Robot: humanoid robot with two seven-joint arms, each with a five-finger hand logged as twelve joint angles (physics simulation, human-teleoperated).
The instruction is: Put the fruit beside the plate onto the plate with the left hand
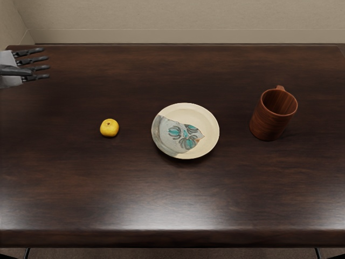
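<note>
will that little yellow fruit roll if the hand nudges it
The small round yellow fruit looks nearly spherical, so a nudge would probably roll it across the smooth dark wooden table. Its small size suggests it is light and easy to enclose.

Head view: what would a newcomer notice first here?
A cream plate with a teal pattern sits central on the dark table, a yellow fruit lying apart to its left. A brown mug stands at the right, and the open left hand shows at the upper left edge.

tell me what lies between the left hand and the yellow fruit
Nothing; in the head view only bare table separates the left hand from the fruit.
</note>
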